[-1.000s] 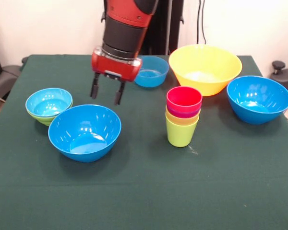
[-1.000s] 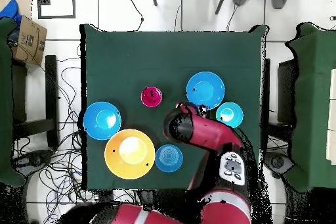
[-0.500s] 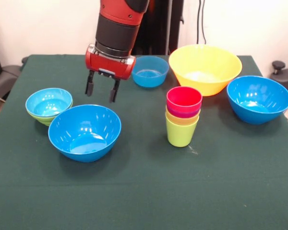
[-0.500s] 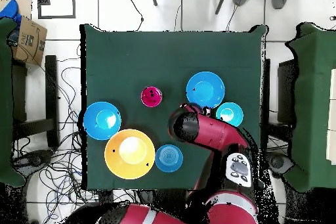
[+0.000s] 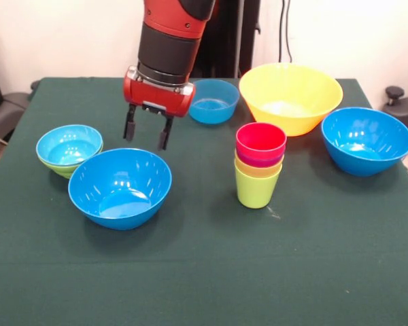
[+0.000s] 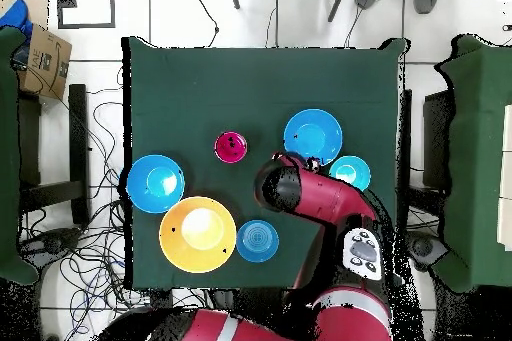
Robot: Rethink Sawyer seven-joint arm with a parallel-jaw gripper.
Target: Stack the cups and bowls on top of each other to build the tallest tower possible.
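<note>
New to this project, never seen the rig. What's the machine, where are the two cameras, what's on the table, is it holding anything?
It is one red and black robot arm ending in a gripper, open and empty, hanging above the table. One camera faces the arm across the table; the other looks straight down. On the green cloth stand a big yellow bowl, two large blue bowls, a small blue bowl, another small blue bowl nested in a green one, and a stack of cups, red on top.

Your red and black arm [image 5: 166,41] reaches in at a slant from the far side; the gripper [image 5: 147,132] points down at a tilt, fingers parted, holding nothing.
</note>
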